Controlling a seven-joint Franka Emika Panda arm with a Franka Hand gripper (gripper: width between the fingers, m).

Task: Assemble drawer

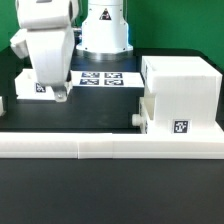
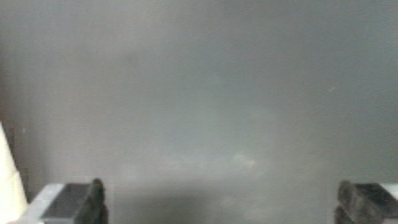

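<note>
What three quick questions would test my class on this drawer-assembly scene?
1. True or false: the fingers are clamped on a drawer part.
2. The boxy casing stands at the exterior view's: A) left B) right C) middle.
3. Which flat tagged sheet lies between the arm and the casing?
Key: 1 false, they are apart with nothing between them; 2 B; 3 the marker board.

No text is legible; only square tags mark the drawer and the marker board.
</note>
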